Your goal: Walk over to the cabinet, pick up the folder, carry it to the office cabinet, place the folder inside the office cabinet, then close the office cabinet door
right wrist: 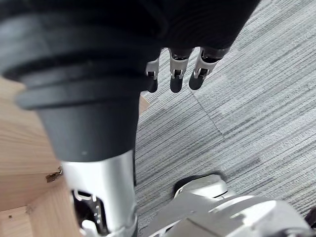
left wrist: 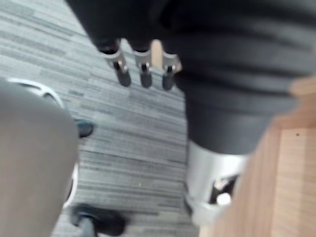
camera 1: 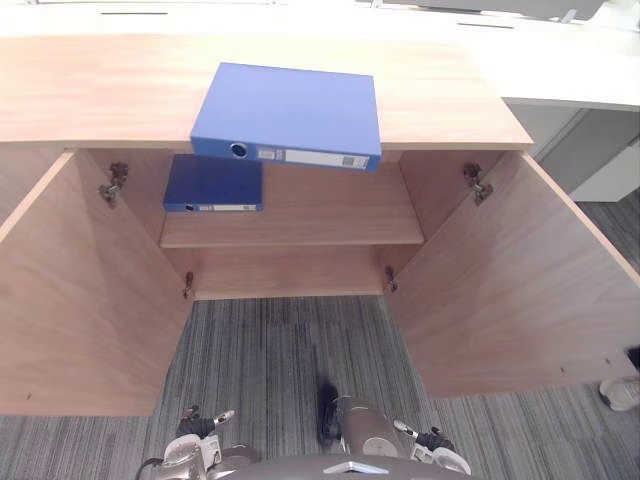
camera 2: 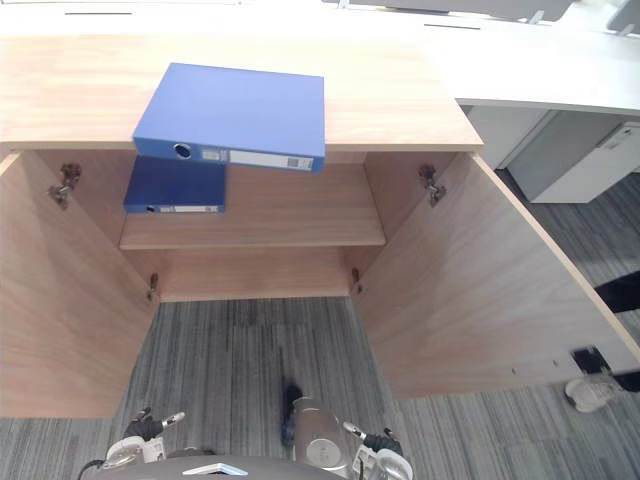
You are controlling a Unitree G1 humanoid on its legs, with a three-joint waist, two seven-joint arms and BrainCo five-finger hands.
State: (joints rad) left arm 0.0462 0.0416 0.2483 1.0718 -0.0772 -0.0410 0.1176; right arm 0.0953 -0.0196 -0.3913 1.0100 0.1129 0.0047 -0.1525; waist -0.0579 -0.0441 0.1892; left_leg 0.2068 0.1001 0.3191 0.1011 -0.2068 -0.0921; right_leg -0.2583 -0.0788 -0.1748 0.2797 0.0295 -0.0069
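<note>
A light blue folder [camera 1: 288, 114] lies flat on top of the wooden cabinet [camera 1: 440, 100], its spine facing me and jutting slightly over the front edge. A darker blue folder [camera 1: 213, 183] rests on the upper shelf [camera 1: 330, 215] inside, at the left. Both cabinet doors stand wide open. My left hand [left wrist: 143, 69] hangs low over the carpet with relaxed fingers, holding nothing. My right hand [right wrist: 180, 74] hangs the same way, open and empty, beside a wooden door panel [right wrist: 19, 163].
The left door [camera 1: 80, 300] and right door [camera 1: 520, 290] swing out toward me on either side of a strip of grey striped carpet [camera 1: 290, 350]. A white desk [camera 1: 570, 70] stands behind at the right. A person's shoe [camera 1: 620, 392] shows at the right edge.
</note>
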